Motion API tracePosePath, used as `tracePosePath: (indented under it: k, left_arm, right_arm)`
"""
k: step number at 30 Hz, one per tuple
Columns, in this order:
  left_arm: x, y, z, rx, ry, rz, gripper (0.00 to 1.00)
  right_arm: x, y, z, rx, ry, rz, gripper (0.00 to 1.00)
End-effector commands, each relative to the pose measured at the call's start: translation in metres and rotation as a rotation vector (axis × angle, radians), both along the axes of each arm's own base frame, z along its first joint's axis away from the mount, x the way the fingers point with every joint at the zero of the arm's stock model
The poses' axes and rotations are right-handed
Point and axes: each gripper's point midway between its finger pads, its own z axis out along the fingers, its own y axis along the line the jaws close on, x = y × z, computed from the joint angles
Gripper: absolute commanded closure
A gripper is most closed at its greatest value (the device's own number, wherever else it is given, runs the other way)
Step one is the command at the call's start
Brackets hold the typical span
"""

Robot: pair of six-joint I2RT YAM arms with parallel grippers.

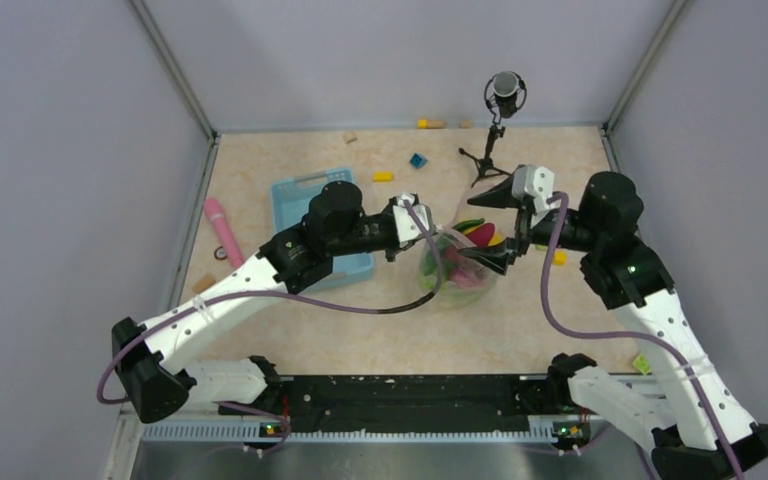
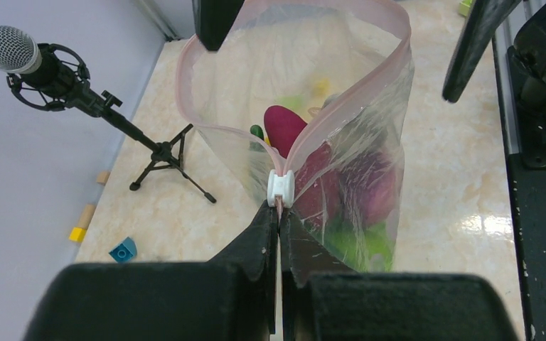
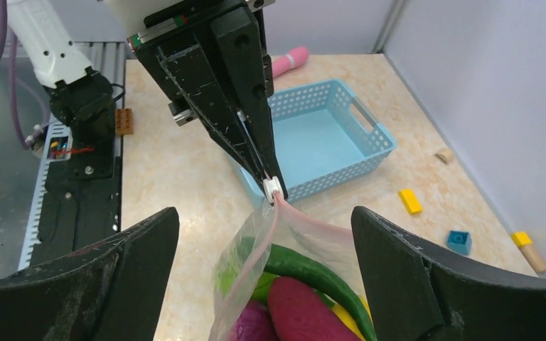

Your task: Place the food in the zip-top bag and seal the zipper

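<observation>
The zip-top bag [image 1: 457, 272] hangs upright mid-table with its mouth open. Inside lies the food: a dark green cucumber [image 3: 313, 266], a red-purple piece [image 3: 306, 312] and leafy green [image 2: 355, 245]. My left gripper [image 2: 279, 209] is shut on the end of the pink zipper [image 2: 355, 92], just behind the white slider [image 2: 281, 187]. My right gripper [image 3: 264, 220] is open, its fingers [image 2: 476, 42] on either side of the bag's mouth at the far end, touching nothing. The left gripper [image 3: 274, 177] faces it.
A light blue basket [image 1: 295, 195] stands behind the left arm, a pink stick [image 1: 222, 228] to its left. A microphone on a tripod [image 1: 503, 95] stands behind the bag. Small blocks [image 1: 383, 177] lie scattered at the back, and a few more [image 1: 559, 258] by the right arm.
</observation>
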Motion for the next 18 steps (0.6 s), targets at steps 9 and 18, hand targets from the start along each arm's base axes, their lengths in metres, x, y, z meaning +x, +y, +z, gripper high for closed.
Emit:
tracePosePath:
  k: [9, 18]
  left_arm:
    - [-0.006, 0.003, 0.025, -0.041, -0.002, -0.008, 1.00]
    - [-0.004, 0.002, 0.025, -0.043, 0.007, 0.003, 1.00]
  right_arm:
    - [0.003, 0.026, 0.005, -0.027, -0.013, 0.263, 0.24]
    - [0.023, 0.050, -0.019, -0.137, 0.055, 0.213, 0.38]
